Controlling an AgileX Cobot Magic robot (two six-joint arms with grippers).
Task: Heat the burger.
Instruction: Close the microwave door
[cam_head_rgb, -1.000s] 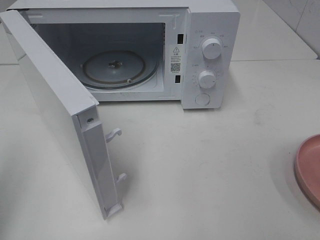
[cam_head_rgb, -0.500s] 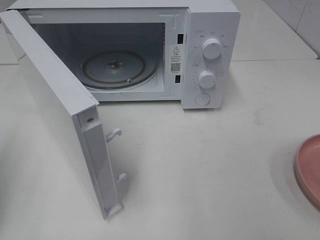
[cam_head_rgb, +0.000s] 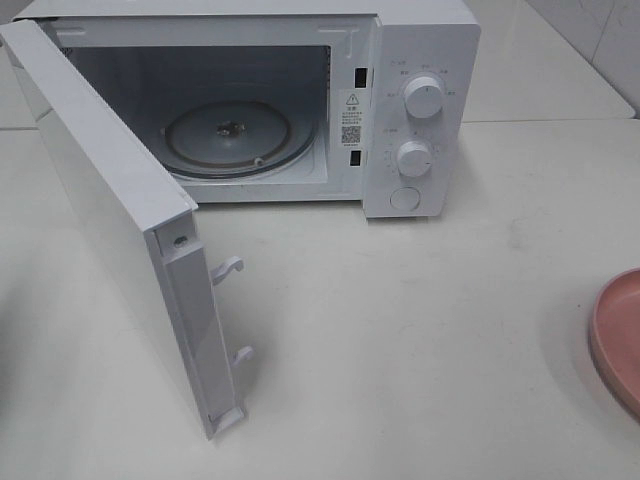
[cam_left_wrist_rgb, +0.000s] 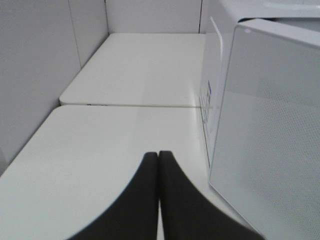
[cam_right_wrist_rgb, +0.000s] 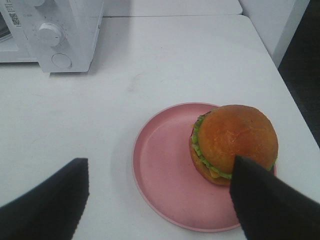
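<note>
The burger (cam_right_wrist_rgb: 234, 141) has a golden-brown bun and a green lettuce frill, and it sits toward one side of a round pink plate (cam_right_wrist_rgb: 165, 172). My right gripper (cam_right_wrist_rgb: 160, 192) hovers over the plate, open, with one finger overlapping the burger's edge and the other off the plate's left side. In the exterior high view only the plate's rim (cam_head_rgb: 615, 340) shows at the right edge; the burger is out of that view. My left gripper (cam_left_wrist_rgb: 158, 159) is shut on nothing, low over the table beside the microwave's open door (cam_left_wrist_rgb: 270, 130).
A white microwave (cam_head_rgb: 420, 110) stands at the back of the table, its door (cam_head_rgb: 120, 220) swung wide to the left and forward. Its glass turntable (cam_head_rgb: 230, 135) lies bare inside. Two knobs and a button are on its right panel.
</note>
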